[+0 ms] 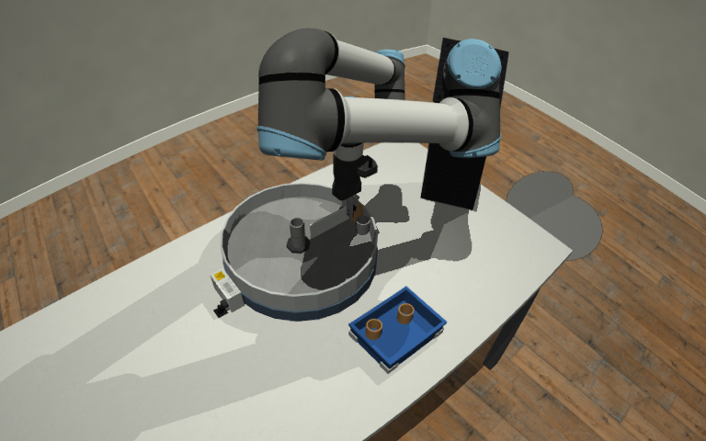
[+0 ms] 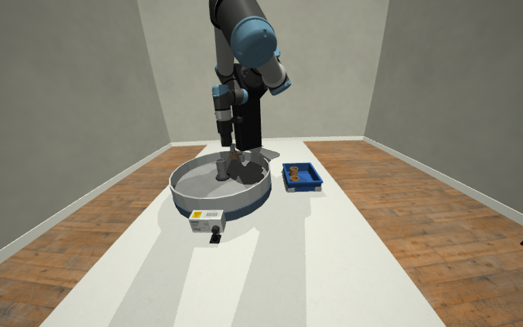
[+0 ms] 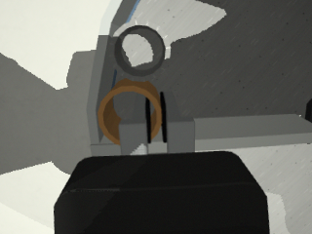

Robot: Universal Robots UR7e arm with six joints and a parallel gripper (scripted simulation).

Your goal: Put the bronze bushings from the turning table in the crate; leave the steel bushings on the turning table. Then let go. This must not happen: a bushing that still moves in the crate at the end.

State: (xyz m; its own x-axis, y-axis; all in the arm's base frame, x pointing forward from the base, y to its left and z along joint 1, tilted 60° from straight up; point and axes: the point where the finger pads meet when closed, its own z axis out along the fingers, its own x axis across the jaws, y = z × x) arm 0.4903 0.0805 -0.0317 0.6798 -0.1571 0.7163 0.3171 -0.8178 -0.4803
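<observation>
Plain grey-green walls (image 2: 77, 96) enclosed the room, meeting a brown wooden plank floor (image 2: 443, 231) along a pale skirting board (image 1: 130, 148). A long white rectangular table (image 2: 346, 270) ran down the middle, carried on a dark leg (image 1: 507, 337) at its near corner. Hard light from above threw sharp grey shadows across the table top and a rounded grey shadow (image 1: 567, 215) onto the planks.

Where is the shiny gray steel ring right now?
In the top view, the gray steel bushing stands inside the round turning table, by its wall on the crate's side, right beside the bronze bushing pinched in the gripper.
</observation>
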